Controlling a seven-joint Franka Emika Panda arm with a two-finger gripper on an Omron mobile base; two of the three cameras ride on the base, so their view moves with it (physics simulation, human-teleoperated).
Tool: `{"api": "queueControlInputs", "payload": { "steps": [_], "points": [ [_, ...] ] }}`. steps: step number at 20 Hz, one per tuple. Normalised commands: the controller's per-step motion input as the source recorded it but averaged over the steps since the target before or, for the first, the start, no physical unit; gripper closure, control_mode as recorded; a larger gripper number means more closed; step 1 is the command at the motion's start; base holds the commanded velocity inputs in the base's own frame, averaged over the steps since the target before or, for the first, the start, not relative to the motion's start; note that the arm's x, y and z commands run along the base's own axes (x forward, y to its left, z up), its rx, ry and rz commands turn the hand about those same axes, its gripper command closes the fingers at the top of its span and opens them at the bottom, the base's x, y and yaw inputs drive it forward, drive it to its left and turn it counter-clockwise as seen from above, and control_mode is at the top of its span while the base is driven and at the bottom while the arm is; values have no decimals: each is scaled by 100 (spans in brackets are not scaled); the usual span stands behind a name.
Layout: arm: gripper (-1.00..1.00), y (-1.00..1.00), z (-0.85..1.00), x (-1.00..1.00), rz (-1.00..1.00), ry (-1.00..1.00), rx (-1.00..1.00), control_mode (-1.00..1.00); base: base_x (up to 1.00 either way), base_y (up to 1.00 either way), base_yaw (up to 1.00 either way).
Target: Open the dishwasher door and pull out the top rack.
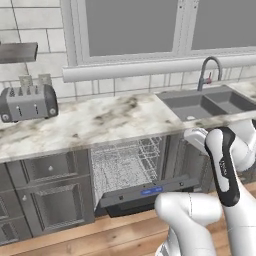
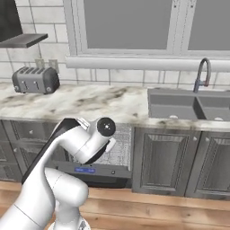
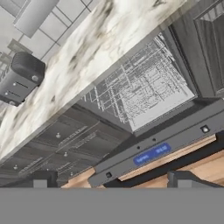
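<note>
The dishwasher door hangs folded down and open, its top edge strip with small blue lights facing me. Inside the open cavity sits the top rack, a light grey-white wire grid, still within the machine under the counter; in the right base view my arm covers most of the rack. My gripper is open, with its two dark fingertips wide apart and nothing between them. It hovers in front of and above the lowered door, looking into the cavity.
A marble counter runs above the dishwasher. A grey toaster stands on its left, and a sink with a faucet lies at its right. Raised-panel cabinet doors flank the dishwasher. A wooden floor lies below.
</note>
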Motion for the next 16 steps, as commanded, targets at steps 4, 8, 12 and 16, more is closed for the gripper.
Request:
{"api": "queueControlInputs", "payload": {
  "steps": [4,8,12,16],
  "points": [
    [-100,0,0,0,0,0,0,100,-5,-7,14],
    [-100,24,0,-11,10,-4,-3,-100,0,0,0],
    [-100,69,0,0,14,-1,-13,-100,0,0,0],
    [-100,71,0,0,1,-10,-23,-100,0,0,0]
  ]
}}
